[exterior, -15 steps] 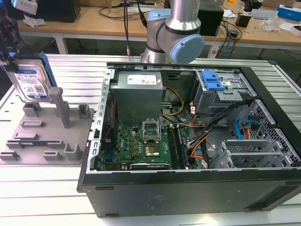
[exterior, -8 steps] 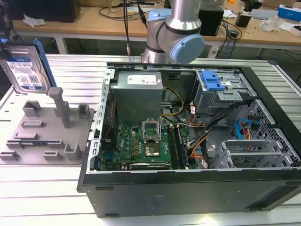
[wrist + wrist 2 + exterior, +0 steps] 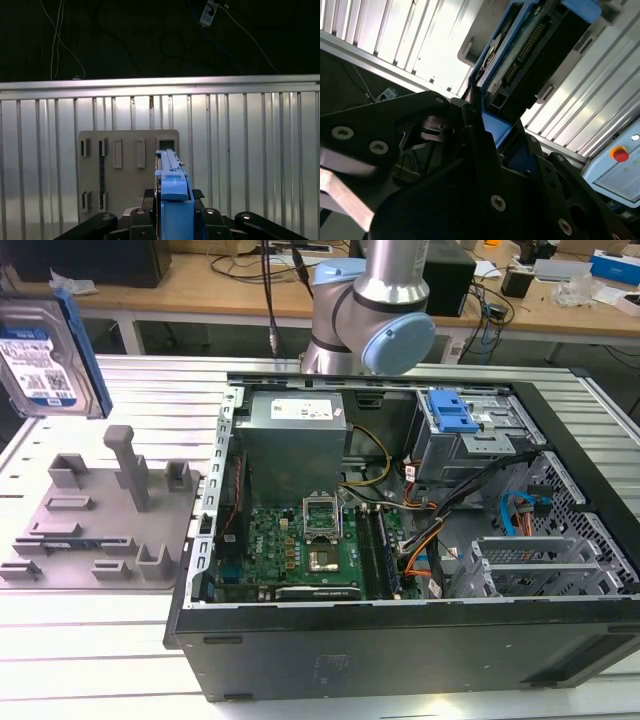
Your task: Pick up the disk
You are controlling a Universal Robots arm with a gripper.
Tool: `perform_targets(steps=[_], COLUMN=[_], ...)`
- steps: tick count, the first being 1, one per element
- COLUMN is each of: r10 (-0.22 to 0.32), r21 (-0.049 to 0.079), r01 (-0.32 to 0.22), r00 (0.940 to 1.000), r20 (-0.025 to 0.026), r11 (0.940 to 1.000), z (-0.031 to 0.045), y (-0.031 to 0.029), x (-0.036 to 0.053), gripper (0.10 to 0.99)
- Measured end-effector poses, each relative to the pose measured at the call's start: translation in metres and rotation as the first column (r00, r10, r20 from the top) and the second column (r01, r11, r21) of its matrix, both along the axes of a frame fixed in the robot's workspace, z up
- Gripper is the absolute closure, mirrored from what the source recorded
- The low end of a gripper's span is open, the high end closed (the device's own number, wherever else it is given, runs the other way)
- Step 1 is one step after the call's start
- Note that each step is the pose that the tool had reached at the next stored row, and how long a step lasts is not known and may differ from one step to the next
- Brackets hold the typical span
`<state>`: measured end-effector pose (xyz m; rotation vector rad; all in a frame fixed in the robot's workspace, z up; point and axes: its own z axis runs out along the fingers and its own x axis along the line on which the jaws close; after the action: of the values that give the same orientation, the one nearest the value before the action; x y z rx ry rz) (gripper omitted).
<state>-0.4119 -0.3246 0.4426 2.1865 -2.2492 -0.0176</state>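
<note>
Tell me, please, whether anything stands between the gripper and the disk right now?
Nothing visible does. The disk is already off the grey fixture, raised above it at the exterior view's left. In the first wrist view, its blue rail sits directly in the gripper.

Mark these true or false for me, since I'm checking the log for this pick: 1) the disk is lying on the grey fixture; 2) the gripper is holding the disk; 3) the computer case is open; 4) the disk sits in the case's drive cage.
1) False. The disk is up in the air, above the grey fixture at the exterior view's left, apart from it.
2) True. In the second wrist view the gripper is shut on the disk's blue-railed edge.
3) True. The computer case lies open, its green board exposed.
4) False. The blue-latched drive cage is far from the disk, toward the exterior view's right.
</note>
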Motion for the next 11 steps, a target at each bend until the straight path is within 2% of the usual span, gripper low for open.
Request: perform_targets(steps=[1,7,8,11], r10=[0.0,0.0,0.0,0.0], r21=[0.0,0.0,0.0,0.0], r01=[0.0,0.0,0.0,0.0], r00=[1.0,1.0,1.0,1.0], r20=[0.0002,-0.0001,-0.0001,-0.0001], r11=[1.0,1.0,1.0,1.0], z=[0.004,0.0388,0.0415,0.0419], y=[-0.0004,-0.004,-0.0044,-0.0046], x=[0.0,0.0,0.0,0.0], gripper=[0.718,0.718,0.718,0.718])
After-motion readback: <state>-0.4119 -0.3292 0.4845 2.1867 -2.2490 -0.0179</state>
